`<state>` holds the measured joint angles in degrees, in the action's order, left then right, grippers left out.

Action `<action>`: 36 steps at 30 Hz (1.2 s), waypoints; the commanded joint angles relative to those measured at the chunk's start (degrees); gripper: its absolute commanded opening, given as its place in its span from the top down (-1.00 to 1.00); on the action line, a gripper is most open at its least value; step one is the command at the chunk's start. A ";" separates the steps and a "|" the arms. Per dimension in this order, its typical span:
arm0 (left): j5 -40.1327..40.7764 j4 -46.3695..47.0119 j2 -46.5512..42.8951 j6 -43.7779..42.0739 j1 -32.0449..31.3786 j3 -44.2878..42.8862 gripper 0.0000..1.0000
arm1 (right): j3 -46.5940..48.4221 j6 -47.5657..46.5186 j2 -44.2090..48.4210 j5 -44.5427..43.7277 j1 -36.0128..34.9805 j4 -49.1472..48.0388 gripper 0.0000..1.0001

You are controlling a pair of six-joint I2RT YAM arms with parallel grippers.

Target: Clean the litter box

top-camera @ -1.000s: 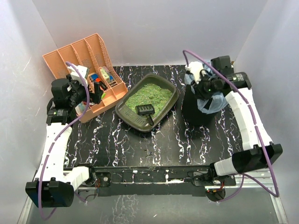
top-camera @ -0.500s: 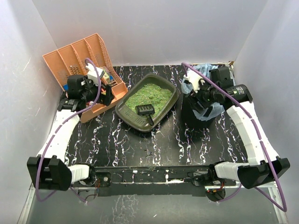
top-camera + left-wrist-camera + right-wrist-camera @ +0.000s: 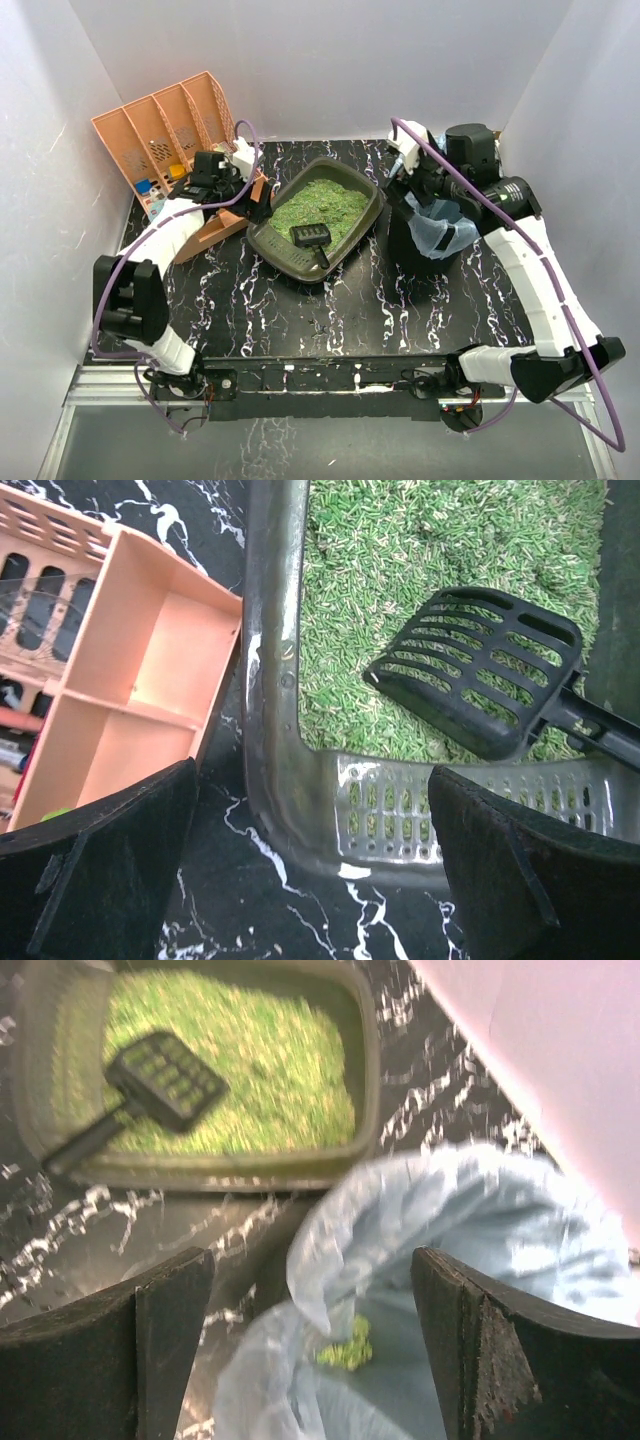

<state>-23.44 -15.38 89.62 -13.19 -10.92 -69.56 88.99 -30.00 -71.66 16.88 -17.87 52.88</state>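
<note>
The litter box (image 3: 268, 240) is a dark olive tray of green litter at mid-table. A black slotted scoop (image 3: 311, 237) lies in it with its handle toward the near rim. My left gripper (image 3: 256, 205) hovers open over the tray's left corner. In the left wrist view its jaws (image 3: 315, 880) straddle the rim (image 3: 268, 660), close to the scoop head (image 3: 480, 670). My right gripper (image 3: 408, 186) is open above the black bin (image 3: 420, 245). In the right wrist view nothing sits between its fingers (image 3: 315, 1350), and a green clump (image 3: 345, 1345) lies in the pale blue bag below.
A peach-orange slotted organiser (image 3: 165, 125) stands at the back left, its low front tray (image 3: 130, 700) almost touching the litter box. The blue bag liner (image 3: 445, 225) drapes over the bin's rim. White walls close in the table on three sides.
My left arm swung right from the organiser to the litter box's left corner. My right gripper opened above the bin and shifted toward its left rim.
</note>
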 commanded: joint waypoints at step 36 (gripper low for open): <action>-13.49 3.12 7.98 14.12 -0.51 3.36 -0.69 | -19.07 7.00 -25.29 -6.77 -15.25 -24.80 -0.23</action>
<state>-29.80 -8.73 103.53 2.48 -10.87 -69.01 68.66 -21.37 -95.59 11.60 -33.23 31.79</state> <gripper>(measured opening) 0.860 0.628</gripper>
